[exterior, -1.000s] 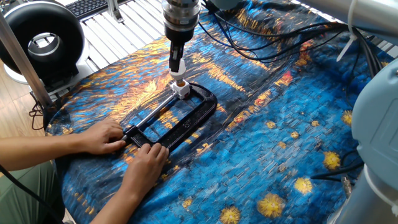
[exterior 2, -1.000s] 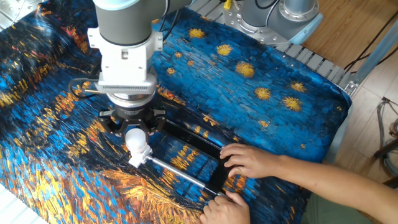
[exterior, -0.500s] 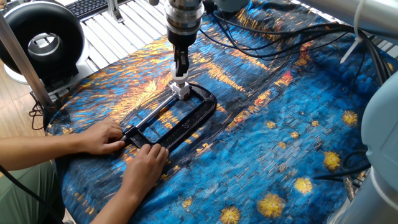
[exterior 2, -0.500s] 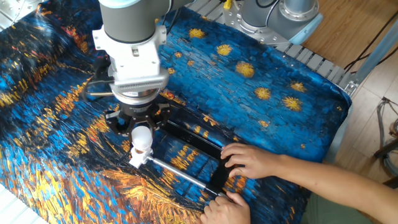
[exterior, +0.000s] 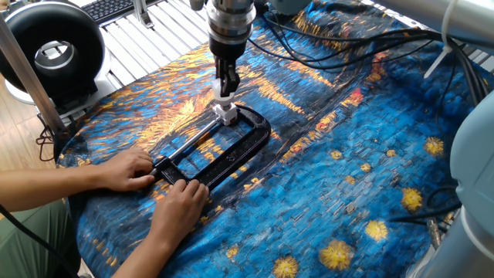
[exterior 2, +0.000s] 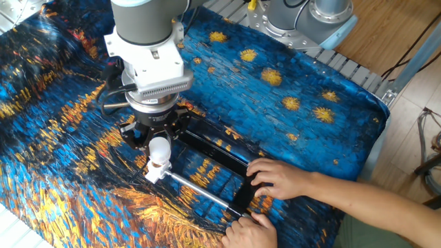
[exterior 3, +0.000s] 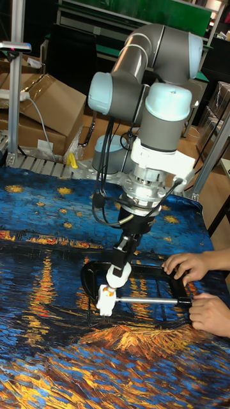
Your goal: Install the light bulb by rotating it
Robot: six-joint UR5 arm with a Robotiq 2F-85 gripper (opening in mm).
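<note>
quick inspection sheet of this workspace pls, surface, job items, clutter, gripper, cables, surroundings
Surface: table under a starry-night patterned cloth, rumpled in places.
Job's things: light bulb held upright over the white socket block; the block sits clamped in a black C-clamp lying flat.
Clutter: nothing seen loose on the cloth.
Gripper: gripper closed on the bulb, pointing straight down.
Hands: a person's two hands steady the clamp's screw end, apart from the gripper.
Cables: black cables run over the far cloth; a loop hangs beside the wrist.
Surroundings: black ring-shaped device, keyboard, cardboard boxes, robot base.
</note>
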